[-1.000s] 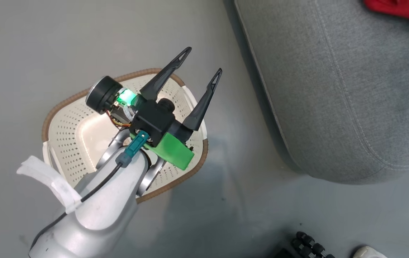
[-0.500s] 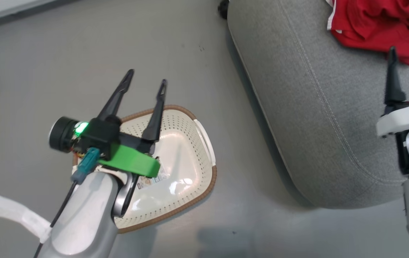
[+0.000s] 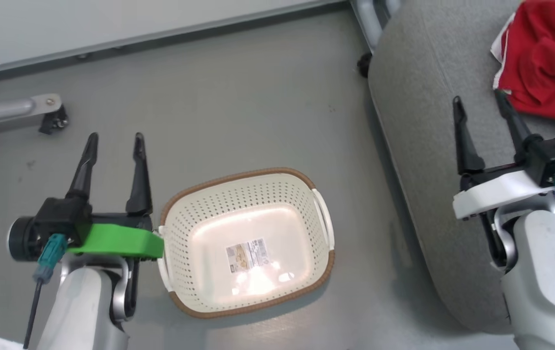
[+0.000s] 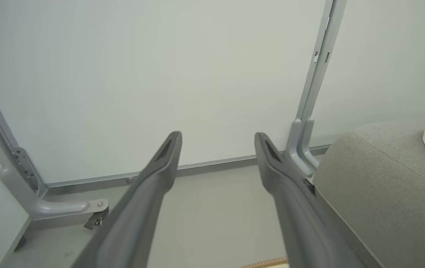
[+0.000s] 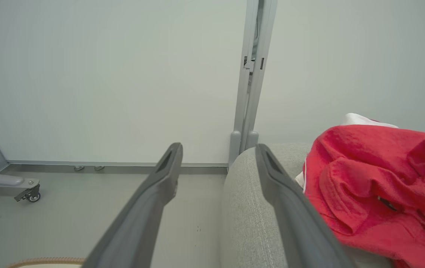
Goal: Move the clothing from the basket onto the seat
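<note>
Clothing, location: The clothing (image 3: 545,78) lies bunched in a red heap with a white edge showing, on the far right part of the seat (image 3: 428,121). The right wrist view shows it rumpled into thick folds (image 5: 376,178).
Basket: The basket (image 3: 238,176) stands upright on the floor (image 3: 258,97), between the two arms and near the seat's edge without touching it. Its inner bottom shows bare plastic and a label sticker (image 3: 248,253); no garment is in it.
Left gripper: The left gripper (image 3: 116,138) is over the floor just beside the basket's left handle. Jaws are spread wide with nothing between them.
Right gripper: The right gripper (image 3: 477,97) is over the seat, with its fingertips just short of the heap. Jaws are spread wide and grip nothing.
Task state (judgement): The transfer has not yet begun, since the basket holds nothing and the garments rest on the seat.
Handling (judgement): Soft, light and limp. The fabric should drape and trail when lifted and keep no shape. It is not fragile and is unlikely to slip from a firm pinch.
Grasp point (judgement): For the transfer, pinch a raised thick fold near the top of the heap, not the thin white edge.
Risk (judgement): A loose end could drag over the seat's edge.
</note>
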{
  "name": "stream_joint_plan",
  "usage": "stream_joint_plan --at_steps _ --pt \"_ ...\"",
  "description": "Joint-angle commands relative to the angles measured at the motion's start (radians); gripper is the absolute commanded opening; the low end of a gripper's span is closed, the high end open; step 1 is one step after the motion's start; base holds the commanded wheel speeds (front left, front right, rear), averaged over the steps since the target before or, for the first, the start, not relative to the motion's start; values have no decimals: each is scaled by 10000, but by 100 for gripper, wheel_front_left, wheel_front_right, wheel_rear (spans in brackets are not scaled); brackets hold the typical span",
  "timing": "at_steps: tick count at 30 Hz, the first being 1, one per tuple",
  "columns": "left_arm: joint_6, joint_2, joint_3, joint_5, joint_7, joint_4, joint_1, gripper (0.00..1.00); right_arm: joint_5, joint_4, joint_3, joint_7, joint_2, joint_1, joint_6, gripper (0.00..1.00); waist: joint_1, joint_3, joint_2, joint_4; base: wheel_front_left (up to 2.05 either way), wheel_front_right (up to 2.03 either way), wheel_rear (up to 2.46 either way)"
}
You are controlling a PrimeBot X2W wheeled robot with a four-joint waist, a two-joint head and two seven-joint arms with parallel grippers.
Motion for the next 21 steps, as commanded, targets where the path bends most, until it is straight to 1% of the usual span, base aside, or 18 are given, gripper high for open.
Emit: stream_joint_plan --at_steps 1,4,10,17,21 --pt "-55 -83 193 58 -1 -25 285 100 -21 -43 104 -23 51 204 -11 100 0 -583 0 560 0 0 0" --pt "-145 -201 647 235 -1 -33 579 100 -15 -66 333 -23 230 323 -9 100 0 -810 0 704 0 0 0" --pt "-370 -444 1205 563 -1 -12 1087 100 -190 -240 761 -23 476 698 -9 100 0 -1217 0 842 0 0 0" --pt "-529 -682 1428 760 -1 113 1526 100 -247 -693 785 -23 636 1562 -11 100 0 -1597 0 867 0 0 0" --pt "-533 -759 1493 833 -1 144 1759 100 -275 -997 706 -23 680 2135 -9 100 0 -1805 0 816 0 0 0"
